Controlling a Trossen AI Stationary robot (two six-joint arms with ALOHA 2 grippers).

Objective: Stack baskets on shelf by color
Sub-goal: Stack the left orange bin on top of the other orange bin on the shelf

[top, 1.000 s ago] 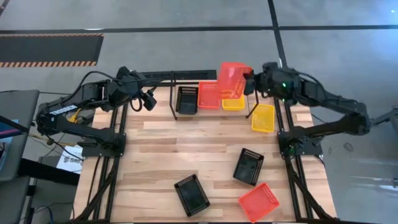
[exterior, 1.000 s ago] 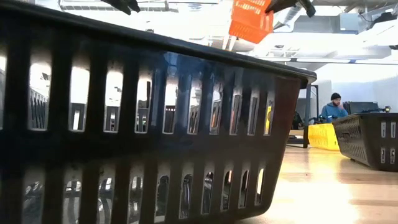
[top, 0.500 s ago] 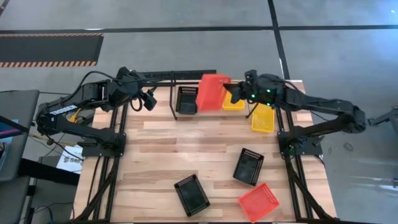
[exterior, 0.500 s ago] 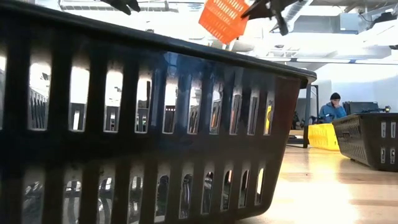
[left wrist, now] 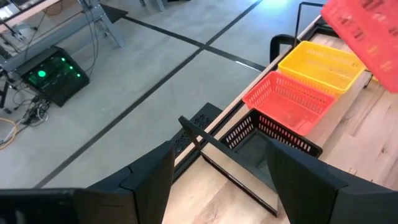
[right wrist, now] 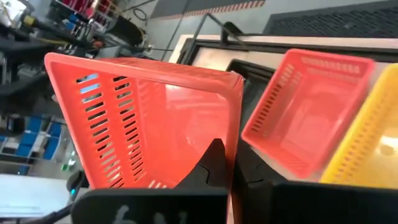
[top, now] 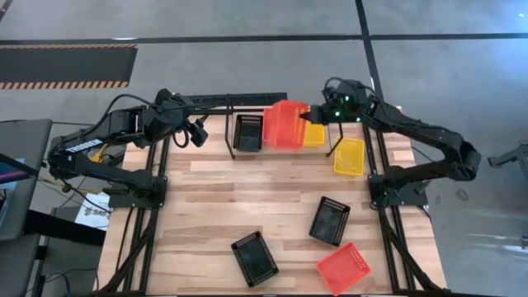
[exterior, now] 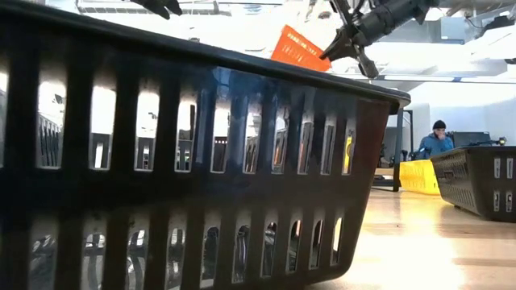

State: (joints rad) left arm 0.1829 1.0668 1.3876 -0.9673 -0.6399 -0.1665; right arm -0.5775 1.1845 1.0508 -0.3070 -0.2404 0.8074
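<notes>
The right end effector (top: 312,116), clamping the rim of a red-orange plastic mesh basket (top: 285,124), is lowering it from its raised position a second ago, now tilted directly over the red-orange basket on the black metal-rod shelf (top: 230,132), still held clear of it. The left end effector (top: 196,132) is waiting open beside the shelf.

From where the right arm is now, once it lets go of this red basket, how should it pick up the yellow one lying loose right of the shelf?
Come straight down and pinch one long rim wall of the loose yellow basket, one finger inside, one outside. It lies flat, mouth up, nothing stacked in it, just beyond the shelf. The right gripper is shut on the red basket.
</notes>
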